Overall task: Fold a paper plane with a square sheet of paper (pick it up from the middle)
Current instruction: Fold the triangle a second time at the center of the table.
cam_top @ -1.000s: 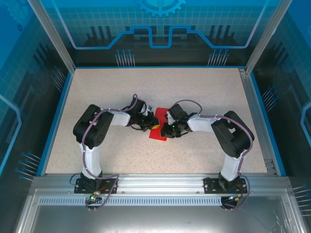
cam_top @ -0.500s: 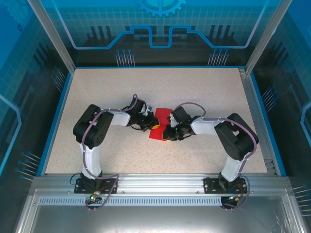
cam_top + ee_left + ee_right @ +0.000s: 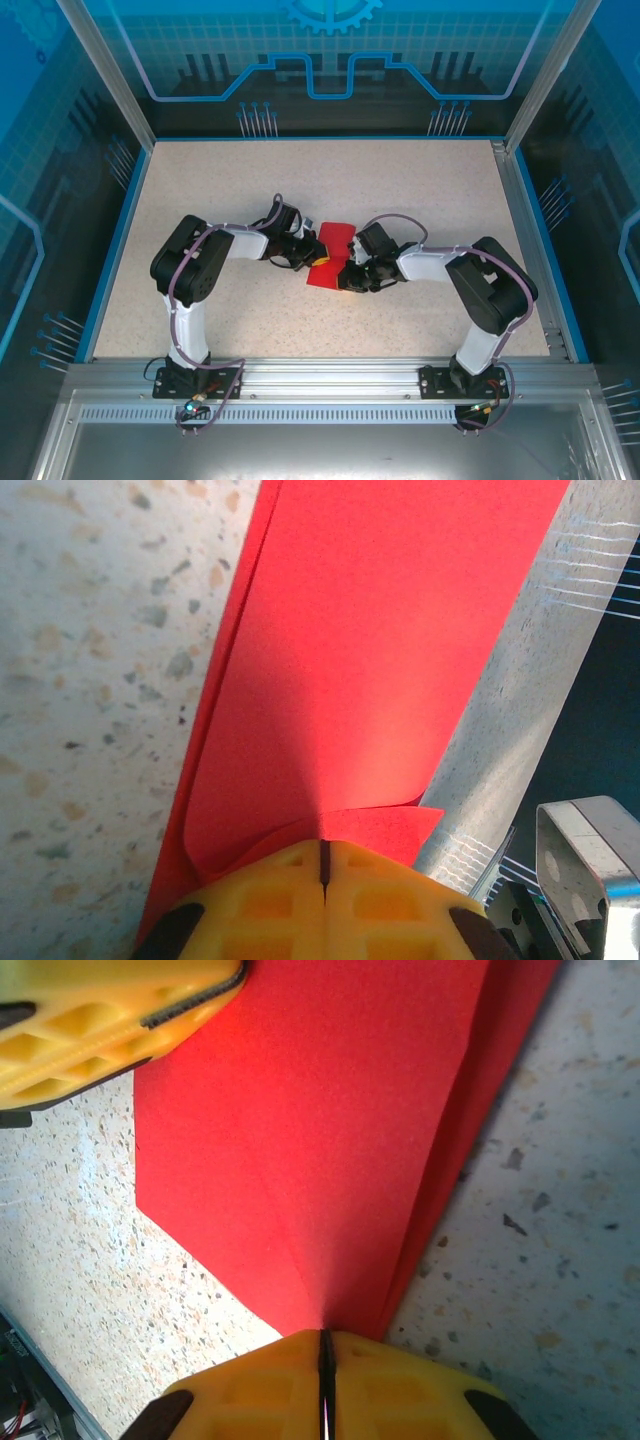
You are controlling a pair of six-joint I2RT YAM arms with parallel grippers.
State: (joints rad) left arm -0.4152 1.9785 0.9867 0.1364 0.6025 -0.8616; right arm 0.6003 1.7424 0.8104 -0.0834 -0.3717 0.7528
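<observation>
The left gripper (image 3: pixel 323 865) is clamped on the folded red paper (image 3: pixel 370 660) mid-table (image 3: pixel 200 180); the right gripper (image 3: pixel 325 1360) is clamped on its opposite side.

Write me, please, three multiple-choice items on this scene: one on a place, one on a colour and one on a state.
1. Where is the paper?
A. mid-table, between the two arms
B. at the far left corner
C. off the table

2. What colour is the paper?
A. blue
B. red
C. white

3. How do the left tool and the right tool stand?
A. both open above the paper
B. one open, one shut
C. both shut on the paper

Answers:
1 A: the top view shows it at the middle, where the arms meet.
2 B: it is bright red in all three views.
3 C: each wrist view shows yellow fingers closed to a slit with paper pinched between them.
</observation>
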